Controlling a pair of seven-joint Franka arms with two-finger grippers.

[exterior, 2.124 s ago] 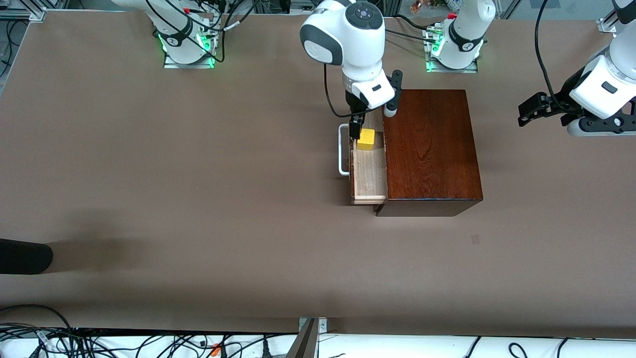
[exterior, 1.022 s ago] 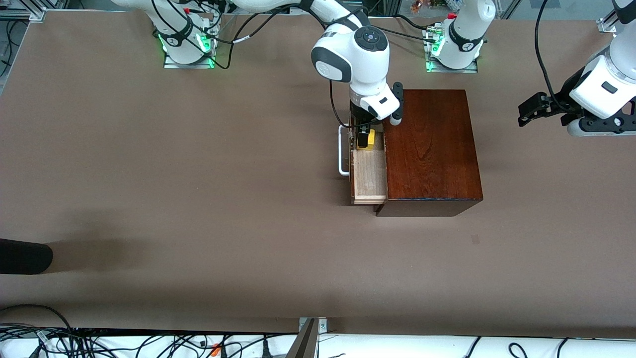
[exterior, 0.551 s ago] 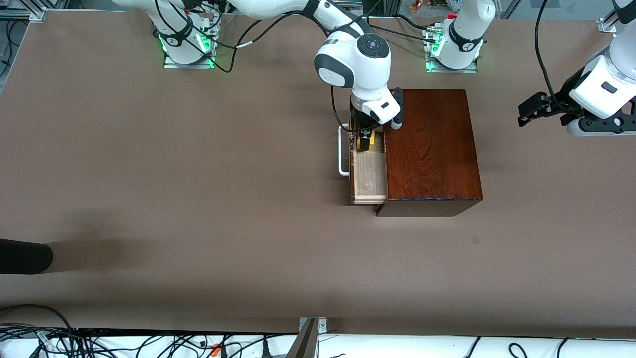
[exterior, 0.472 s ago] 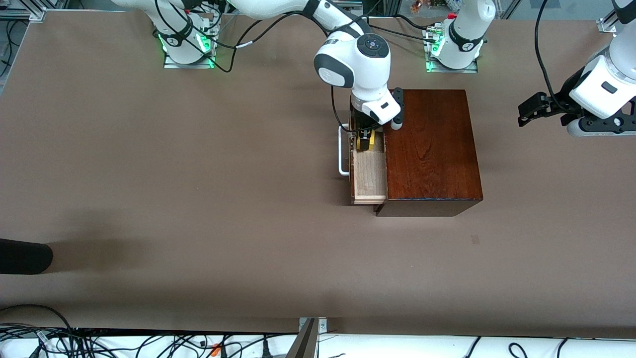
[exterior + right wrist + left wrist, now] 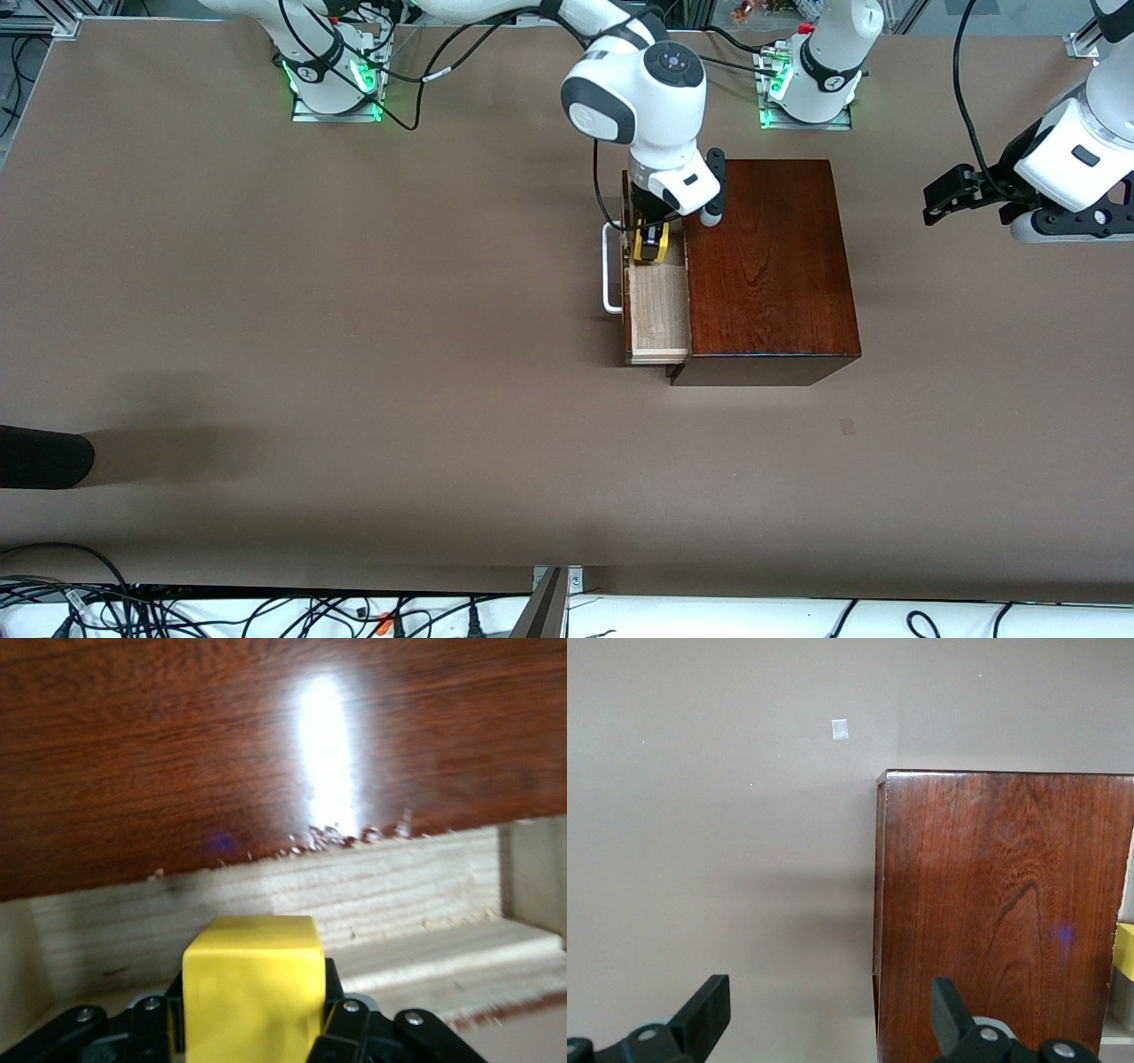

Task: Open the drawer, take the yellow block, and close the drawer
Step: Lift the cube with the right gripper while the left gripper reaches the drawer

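Note:
The dark reddish-brown wooden box [image 5: 766, 266] stands mid-table with its drawer [image 5: 657, 310] pulled out toward the right arm's end, white handle [image 5: 609, 266] outermost. My right gripper [image 5: 652, 245] reaches down into the drawer's end farther from the front camera and is shut on the yellow block [image 5: 651, 248]. The right wrist view shows the yellow block [image 5: 252, 983] clamped between the black fingers [image 5: 350, 1019], with the pale drawer wall [image 5: 354, 895] and the box [image 5: 266, 744] above. I cannot tell whether the block touches the drawer floor. My left gripper [image 5: 932, 202] waits open in the air past the box, toward the left arm's end.
In the left wrist view the open left gripper [image 5: 829, 1014] looks down at the table and the box's top with a sliver of the yellow block [image 5: 1125, 950]. A black object [image 5: 44, 456] lies at the table edge at the right arm's end. Cables run along the front edge.
My right gripper came down into the drawer around the yellow block and shut on it; the hand has shifted slightly since. The left arm has not moved.

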